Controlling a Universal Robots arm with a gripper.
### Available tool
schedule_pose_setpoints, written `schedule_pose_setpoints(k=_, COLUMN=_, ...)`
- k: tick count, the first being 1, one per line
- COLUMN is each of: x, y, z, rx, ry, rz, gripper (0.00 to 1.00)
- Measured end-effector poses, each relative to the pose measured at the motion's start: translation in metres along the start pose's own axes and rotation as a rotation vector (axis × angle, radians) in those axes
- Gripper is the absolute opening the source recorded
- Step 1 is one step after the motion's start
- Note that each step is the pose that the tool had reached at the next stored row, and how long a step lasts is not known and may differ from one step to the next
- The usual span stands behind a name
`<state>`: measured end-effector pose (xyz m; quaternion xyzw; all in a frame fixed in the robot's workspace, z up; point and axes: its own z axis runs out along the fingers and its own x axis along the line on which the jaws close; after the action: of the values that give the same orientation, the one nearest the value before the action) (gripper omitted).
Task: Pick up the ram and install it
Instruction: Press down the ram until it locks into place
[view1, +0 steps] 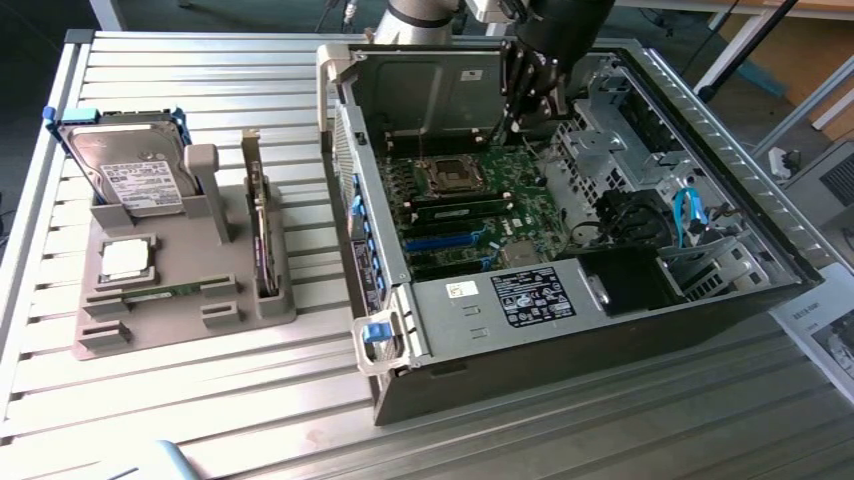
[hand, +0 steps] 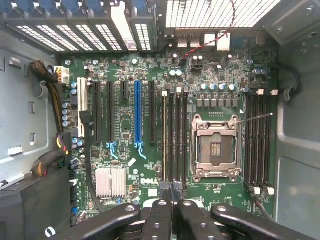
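The open computer case (view1: 561, 260) lies on its side on the tabletop (view1: 200, 420), so the motherboard (hand: 165, 135) faces up for access. A grey fixture (view1: 174, 290) holds spare parts, including one ram (view1: 160, 293) standing on edge. The arm reaches down into the case; its hand (hand: 172, 192), fingers pinched together, hovers over the memory slots, where a second ram (hand: 164, 137) is seated.

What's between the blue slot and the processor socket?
In the wrist view, one black slot and several long memory slots lie between the blue slot and the processor socket.
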<state>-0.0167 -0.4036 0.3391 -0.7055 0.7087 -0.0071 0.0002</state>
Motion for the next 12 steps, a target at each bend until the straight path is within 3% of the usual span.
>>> schedule_pose_setpoints(k=12, x=0.0000, y=0.0000, z=-0.0001, rx=-0.0001, ry=0.0001, rz=0.000, gripper=0.11)
